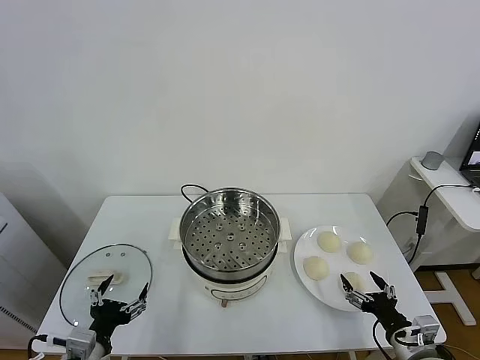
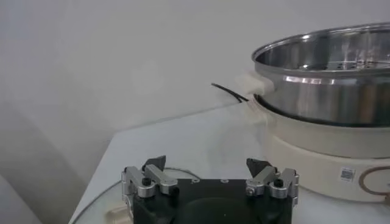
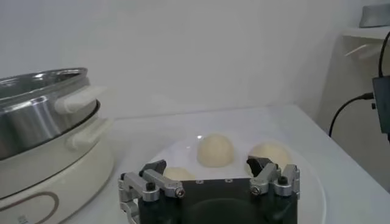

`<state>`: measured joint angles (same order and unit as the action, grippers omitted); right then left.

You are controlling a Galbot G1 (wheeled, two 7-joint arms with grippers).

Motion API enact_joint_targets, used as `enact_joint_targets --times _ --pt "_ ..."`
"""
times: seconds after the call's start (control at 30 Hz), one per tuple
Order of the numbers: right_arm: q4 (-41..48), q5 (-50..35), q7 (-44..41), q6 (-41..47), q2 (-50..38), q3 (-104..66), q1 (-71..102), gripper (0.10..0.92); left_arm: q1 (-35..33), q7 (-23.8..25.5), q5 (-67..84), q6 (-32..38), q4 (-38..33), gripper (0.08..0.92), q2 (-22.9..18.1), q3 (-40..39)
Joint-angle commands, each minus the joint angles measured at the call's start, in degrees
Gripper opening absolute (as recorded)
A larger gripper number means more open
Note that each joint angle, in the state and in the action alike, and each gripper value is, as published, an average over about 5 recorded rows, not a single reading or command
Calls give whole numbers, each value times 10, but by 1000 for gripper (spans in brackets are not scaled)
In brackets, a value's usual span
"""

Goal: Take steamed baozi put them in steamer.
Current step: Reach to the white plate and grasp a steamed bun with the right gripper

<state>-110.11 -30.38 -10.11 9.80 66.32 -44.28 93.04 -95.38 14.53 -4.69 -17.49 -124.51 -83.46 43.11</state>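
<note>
— Jaws on both your grippers stand spread and empty: the left gripper (image 1: pixel 116 296) hangs over the glass lid (image 1: pixel 82 279), the right gripper (image 1: pixel 367 289) over the near edge of the plate (image 1: pixel 300 247).

— How far along are you?

— Nothing done yet. On the white counter (image 1: pixel 157 217) the steamer (image 1: pixel 229 229) sits bare, round shiny steel with a perforated floor. All four baozi (image 1: pixel 328 241) are on the flat white plate just beside it: smooth, pale, dome-shaped. All four are left to move.
</note>
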Motion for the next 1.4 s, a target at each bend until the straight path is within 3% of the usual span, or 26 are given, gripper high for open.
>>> enact_joint_targets --times 0.03,0.23,0.37,0.63,0.87,1.07,1.27,1.4 --pt "-1 1 0 2 0 -1 0 823 0 0 -1 0 -1 823 0 0" --pt "-2 3 8 15 -9 -9 -20 823 0 0 -1 -1 -3 823 -1 0" --pt "15 72 -31 53 -66 -33 -86 823 0 -3 -4 -2 -3 823 -4 1" --pt "106 307 -299 63 -249 22 -301 823 1 -4 -10 -2 -14 823 -19 -1" --pt "206 506 -545 -10 -351 234 -594 823 2 -6 -14 -2 -15 823 -28 -3" --pt "273 569 -647 -59 -359 487 -807 823 1 -7 -13 -2 -18 823 -34 4" --pt "329 564 -669 -71 -323 657 -908 823 1 -7 -13 -2 -21 823 -42 9" --pt "368 582 -667 -71 -275 664 -893 823 0 -7 -13 -3 -23 823 -49 10"
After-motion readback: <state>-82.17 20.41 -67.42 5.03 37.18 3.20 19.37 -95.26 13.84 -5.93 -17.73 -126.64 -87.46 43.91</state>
